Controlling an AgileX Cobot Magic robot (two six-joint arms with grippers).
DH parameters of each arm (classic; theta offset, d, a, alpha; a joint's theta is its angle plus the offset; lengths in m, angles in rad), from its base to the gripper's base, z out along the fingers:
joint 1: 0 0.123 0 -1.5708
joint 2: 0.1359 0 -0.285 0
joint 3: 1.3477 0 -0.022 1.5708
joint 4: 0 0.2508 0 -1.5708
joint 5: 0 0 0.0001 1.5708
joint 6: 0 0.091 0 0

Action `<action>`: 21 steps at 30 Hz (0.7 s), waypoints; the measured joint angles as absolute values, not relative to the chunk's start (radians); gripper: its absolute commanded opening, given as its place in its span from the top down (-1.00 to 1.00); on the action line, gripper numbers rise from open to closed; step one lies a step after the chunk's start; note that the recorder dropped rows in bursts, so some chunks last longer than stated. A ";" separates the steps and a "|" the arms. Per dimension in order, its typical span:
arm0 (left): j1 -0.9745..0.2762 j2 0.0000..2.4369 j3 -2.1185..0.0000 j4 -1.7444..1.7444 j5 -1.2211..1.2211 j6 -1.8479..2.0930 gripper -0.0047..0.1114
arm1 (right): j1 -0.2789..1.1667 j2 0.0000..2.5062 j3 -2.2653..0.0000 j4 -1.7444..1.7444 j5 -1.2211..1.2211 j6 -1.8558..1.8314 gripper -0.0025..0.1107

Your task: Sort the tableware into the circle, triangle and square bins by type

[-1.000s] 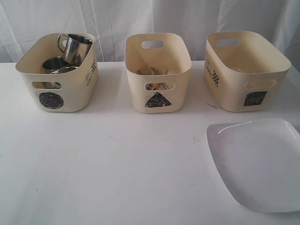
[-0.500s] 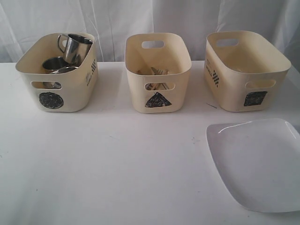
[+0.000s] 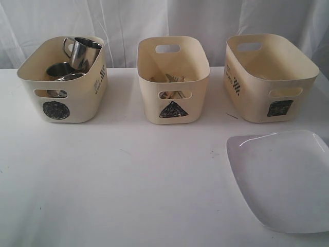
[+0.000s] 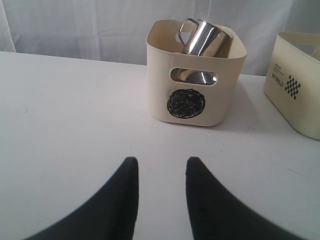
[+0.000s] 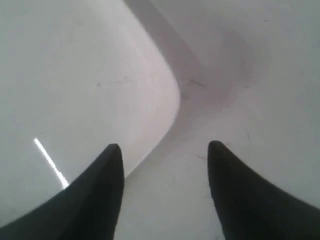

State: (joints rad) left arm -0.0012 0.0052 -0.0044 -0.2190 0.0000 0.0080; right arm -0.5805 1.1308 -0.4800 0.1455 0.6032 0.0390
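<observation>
Exterior view: the triangle bin (image 3: 173,82) is being taken as the reference, standing in the middle of a row on the white table (image 3: 128,180). To its left, the circle bin (image 3: 61,98) is being filled with steel ware: a mug (image 3: 83,51) is being propped at a tilt above the rim, and a steel bowl (image 3: 60,69) is lying beside it. Inside the triangle bin, cutlery (image 3: 172,78) is being glimpsed over the rim and through the handle slot, though single pieces are not being told apart. To its right, the square bin (image 3: 270,77) is being shown with nothing visible inside from this angle.

The task is being judged as nearly finished. Only the plate (image 3: 282,177) is being seen outside the bins, lying flat on the table in front of the triangle bin and off to its right. It probably belongs in the square bin.

In the right wrist view, the right gripper (image 5: 165,145) is being held spread and empty over the plate's rounded edge, one finger above the plate and the other above bare table; contact is not being shown. In the left wrist view, the left gripper (image 4: 161,161) is also being held apart and empty, facing the circle bin from the front.
</observation>
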 measured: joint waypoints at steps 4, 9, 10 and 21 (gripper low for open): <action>-0.001 0.005 -0.004 -0.219 0.000 0.008 0.27 | -0.608 1.160 -0.480 0.148 0.588 0.033 0.10; -0.001 0.005 -0.004 -0.219 0.000 0.008 0.27 | -0.611 1.208 -0.480 0.150 0.547 0.033 0.12; -0.001 0.005 -0.004 -0.219 0.000 0.008 0.27 | -0.611 1.224 -0.480 0.150 0.538 0.033 0.14; -0.001 0.005 -0.004 -0.219 0.000 0.008 0.27 | -0.629 1.350 -0.480 0.166 0.474 -0.038 0.25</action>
